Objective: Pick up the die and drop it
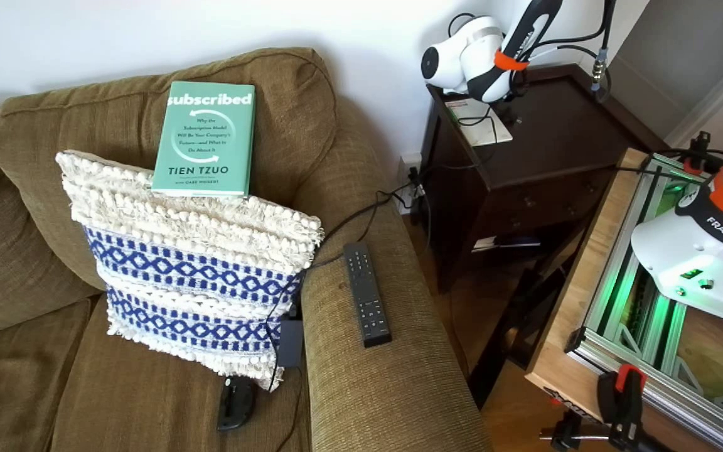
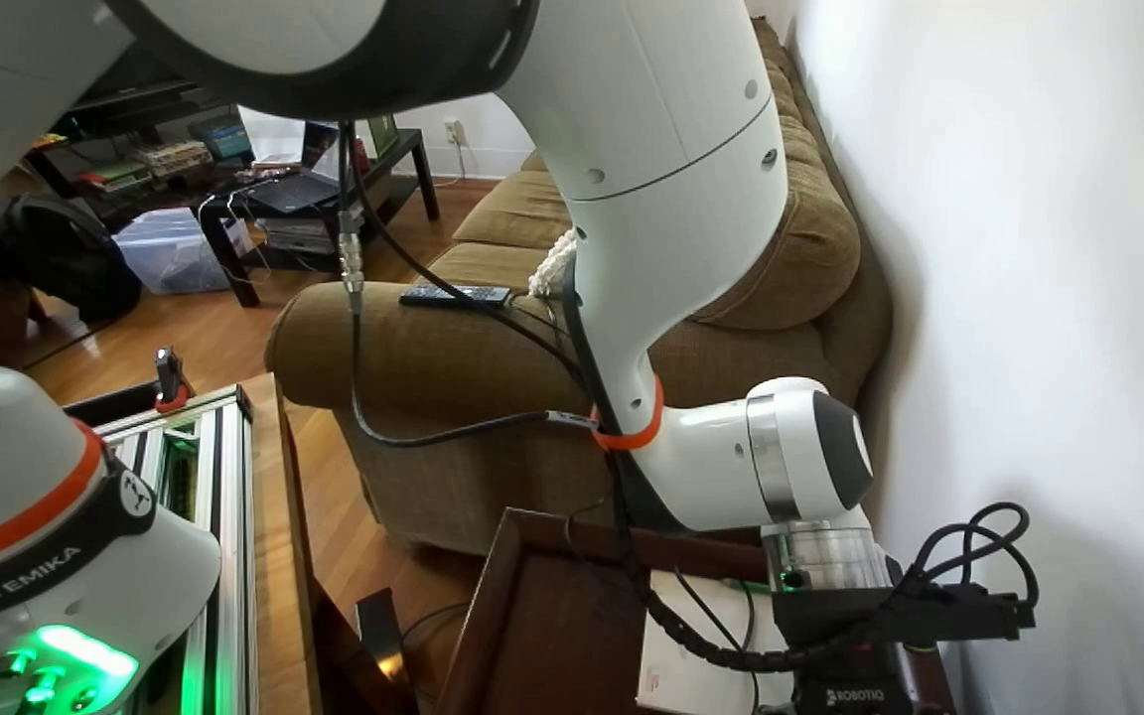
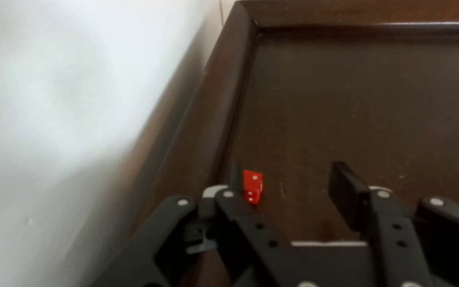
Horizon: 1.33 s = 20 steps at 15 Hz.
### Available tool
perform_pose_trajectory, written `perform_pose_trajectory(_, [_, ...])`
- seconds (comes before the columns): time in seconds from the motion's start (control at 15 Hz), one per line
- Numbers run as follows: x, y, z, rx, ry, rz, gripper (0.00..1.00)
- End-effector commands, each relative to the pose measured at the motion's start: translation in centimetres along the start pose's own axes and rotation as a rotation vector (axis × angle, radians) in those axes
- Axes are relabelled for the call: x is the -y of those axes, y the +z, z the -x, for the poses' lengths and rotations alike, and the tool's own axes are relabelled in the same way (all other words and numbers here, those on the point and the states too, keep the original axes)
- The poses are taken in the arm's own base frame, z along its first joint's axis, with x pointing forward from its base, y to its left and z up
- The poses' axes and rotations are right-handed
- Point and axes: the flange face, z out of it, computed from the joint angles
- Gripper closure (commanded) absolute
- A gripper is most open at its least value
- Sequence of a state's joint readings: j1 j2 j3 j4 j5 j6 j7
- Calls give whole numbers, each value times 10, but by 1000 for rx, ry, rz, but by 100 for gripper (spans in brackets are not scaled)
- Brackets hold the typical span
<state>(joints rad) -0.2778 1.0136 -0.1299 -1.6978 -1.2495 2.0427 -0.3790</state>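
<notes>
In my wrist view a plain white wall (image 3: 74,99) fills the ten-o'clock side, and next comes a dark brown raised wooden rim (image 3: 215,91). Then stands my black nine-o'clock fingertip (image 3: 235,178), and just beside its inner face the small red cubic die (image 3: 252,185) with white pips lies on a dark brown wooden tabletop (image 3: 333,99). I judge it light, stiff and hard to damage, yet smooth enough to slip, so I would take it by two opposite side faces, pads low and square. From the middle of my black gripper (image 3: 289,181) it lies toward nine o'clock, seen between the fingertips; whether it touches the near one, or how deep it sits, I cannot tell. My jaws stand wide, holding nothing, with a stretch of tabletop between the die and my black three-o'clock fingertip (image 3: 346,193).
</notes>
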Motion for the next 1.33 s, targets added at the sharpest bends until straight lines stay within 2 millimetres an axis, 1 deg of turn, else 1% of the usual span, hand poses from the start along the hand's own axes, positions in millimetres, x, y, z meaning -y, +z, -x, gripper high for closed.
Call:
perform_pose_trajectory(0.0, [-3,14,-4,-11,3,-11,40])
perform_pose_trajectory(0.2, [-5,21,-5,-12,7,-11,40])
perform_pose_trajectory(0.47, [-8,27,-10,-28,7,-9,35])
perform_pose_trajectory(0.6, [-8,29,-12,-28,5,-12,36])
perform_pose_trajectory(0.73, [-7,31,-14,-20,0,-16,48])
perform_pose_trajectory(0.8, [-7,31,-14,-15,-4,-21,64])
perform_pose_trajectory(1.0, [-5,30,-12,-8,-27,-31,91])
perform_pose_trajectory(1.07, [-4,29,-12,-1,-34,-35,97])
perform_pose_trajectory(1.13, [-4,28,-11,5,-38,-34,100])
perform_pose_trajectory(1.2, [-2,26,-9,20,-41,-47,95])
perform_pose_trajectory(1.27, [0,23,-7,25,-49,-62,95])
